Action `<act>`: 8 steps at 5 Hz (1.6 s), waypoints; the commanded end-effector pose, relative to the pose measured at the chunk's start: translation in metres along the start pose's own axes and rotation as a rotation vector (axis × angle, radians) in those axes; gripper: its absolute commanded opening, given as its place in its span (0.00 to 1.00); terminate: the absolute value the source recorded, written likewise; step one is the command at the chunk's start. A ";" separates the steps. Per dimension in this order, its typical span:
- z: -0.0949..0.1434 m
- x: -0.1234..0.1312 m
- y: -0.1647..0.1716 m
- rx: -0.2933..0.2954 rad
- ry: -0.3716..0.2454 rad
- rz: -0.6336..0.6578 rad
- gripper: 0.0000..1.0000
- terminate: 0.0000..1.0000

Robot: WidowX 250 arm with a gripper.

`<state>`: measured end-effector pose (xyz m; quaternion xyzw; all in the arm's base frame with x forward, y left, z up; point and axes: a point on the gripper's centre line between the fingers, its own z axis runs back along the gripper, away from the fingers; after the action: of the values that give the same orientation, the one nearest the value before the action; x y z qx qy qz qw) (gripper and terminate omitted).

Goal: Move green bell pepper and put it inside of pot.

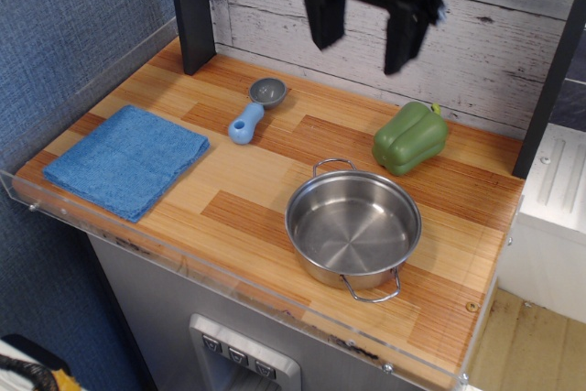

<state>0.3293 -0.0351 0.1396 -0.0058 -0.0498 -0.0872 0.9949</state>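
Observation.image looks down on your wooden counter (247,180) from the front, with your gripper (364,36) hanging high at the back, in front of the whitewashed plank wall (494,25). Its two black fingers (322,14) point straight down, set well apart with clear wall showing between them, and they hold nothing. It sits above and to the left of the green bell pepper (409,138), well clear of it. Your pepper lies on its side near the back right of the counter, stem toward the wall. Just in front of it stands the stainless-steel pot (352,224), empty, its two wire loop handles front and back, apart from the pepper. A small grey scoop with a blue handle (255,108) lies left of centre, and a folded blue cloth (126,160) rests at the left end. You have no readable writing or labels anywhere.
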 end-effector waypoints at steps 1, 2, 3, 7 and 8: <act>-0.018 0.022 0.005 0.059 -0.075 0.080 1.00 0.00; -0.029 0.024 0.010 0.068 -0.089 0.117 1.00 0.00; -0.044 0.027 0.008 0.059 -0.093 0.109 1.00 0.00; -0.084 0.058 0.002 0.015 -0.097 0.085 1.00 0.00; -0.092 0.065 -0.004 0.006 -0.099 0.077 1.00 0.00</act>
<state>0.3946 -0.0491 0.0363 -0.0070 -0.0732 -0.0435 0.9963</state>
